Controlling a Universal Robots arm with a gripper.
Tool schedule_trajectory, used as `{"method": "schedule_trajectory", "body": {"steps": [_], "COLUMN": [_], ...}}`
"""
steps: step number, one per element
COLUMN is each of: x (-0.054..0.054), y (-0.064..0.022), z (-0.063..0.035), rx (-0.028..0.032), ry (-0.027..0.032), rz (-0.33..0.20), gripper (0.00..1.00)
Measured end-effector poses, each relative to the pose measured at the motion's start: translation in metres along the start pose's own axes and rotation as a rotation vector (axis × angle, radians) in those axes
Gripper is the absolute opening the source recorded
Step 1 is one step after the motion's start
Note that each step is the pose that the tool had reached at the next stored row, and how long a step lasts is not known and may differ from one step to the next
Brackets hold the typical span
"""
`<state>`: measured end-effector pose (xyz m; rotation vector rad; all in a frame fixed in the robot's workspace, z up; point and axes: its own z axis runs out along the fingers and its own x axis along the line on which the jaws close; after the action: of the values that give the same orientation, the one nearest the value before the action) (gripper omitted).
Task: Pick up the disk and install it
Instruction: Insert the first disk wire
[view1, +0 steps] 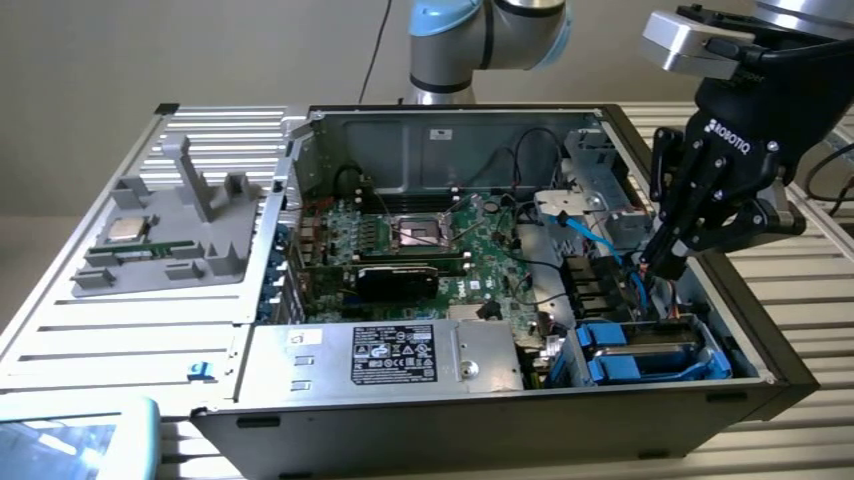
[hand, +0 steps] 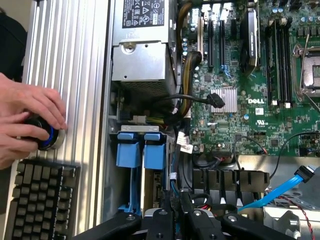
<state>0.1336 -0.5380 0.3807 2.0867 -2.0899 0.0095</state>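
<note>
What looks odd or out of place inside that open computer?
A blue cable lies loose across the case, its connector plugged into nothing. The CPU socket sits empty, while a chip rests outside on the grey holder.

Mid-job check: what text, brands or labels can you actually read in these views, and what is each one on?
"ROBOTIQ": on the gripper body.
"DELL": on the motherboard.
Black label on the power supply: print too small to read.
White tags on the cables: unreadable.

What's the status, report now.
End effector shut, empty, above the drive bay. Disk seated in case, blue carrier. Blue cable and wiring close by.
</note>
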Motion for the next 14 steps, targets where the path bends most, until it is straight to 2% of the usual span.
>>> {"method": "schedule_trajectory", "body": {"steps": [3, 6, 7, 8, 9, 12, 14], "x": [0.0, 0.0, 0.001, 0.002, 0.004, 0.01, 0.016], "y": [0.0108, 0.0185, 0.0194, 0.0195, 0.0196, 0.0194, 0.0192], "z": [0.0015, 0.003, 0.0036, 0.0043, 0.0048, 0.0068, 0.0088], "rx": [0.011, 0.0177, 0.0199, 0.0214, 0.0246, 0.0283, 0.0288], "ry": [-0.0004, -0.0015, -0.004, -0.0091, -0.0181, -0.053, -0.0678], "rz": [0.001, 0.002, 0.002, 0.002, 0.001, -0.002, -0.004], "gripper": [0.16, 0.16, 0.16, 0.16, 0.16, 0.16, 0.16]}}
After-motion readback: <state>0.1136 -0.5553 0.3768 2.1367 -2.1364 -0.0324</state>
